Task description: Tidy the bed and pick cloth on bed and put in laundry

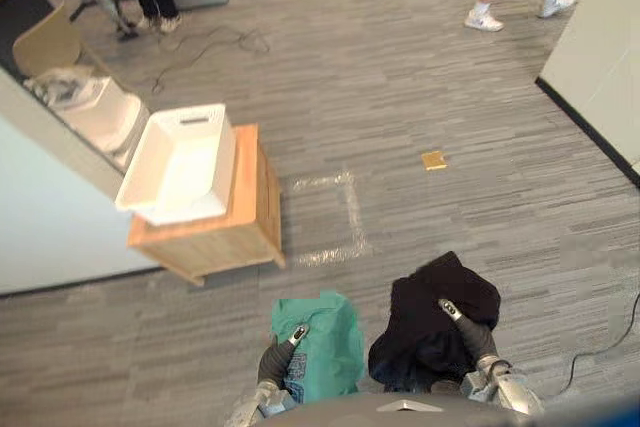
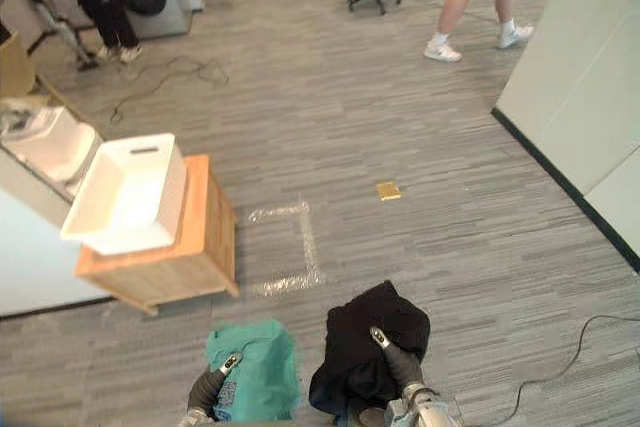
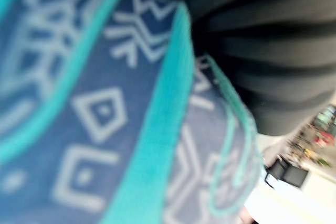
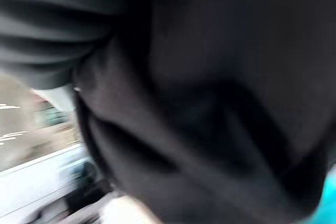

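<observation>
1. The left hand [image 1: 277,357] sits low in the head views, with a teal cloth [image 1: 325,342] draped over and ahead of it. In the left wrist view we see the cloth's blue patterned side pressed close.
2. The right hand [image 1: 470,333] bears a bunched black cloth [image 1: 430,297], just beside the teal one.
3. Each hand is closed on its cloth.
4. A white laundry basket [image 1: 180,159] rests on a wooden bench [image 1: 255,197], ahead and to the left, well apart from both cloths.
</observation>
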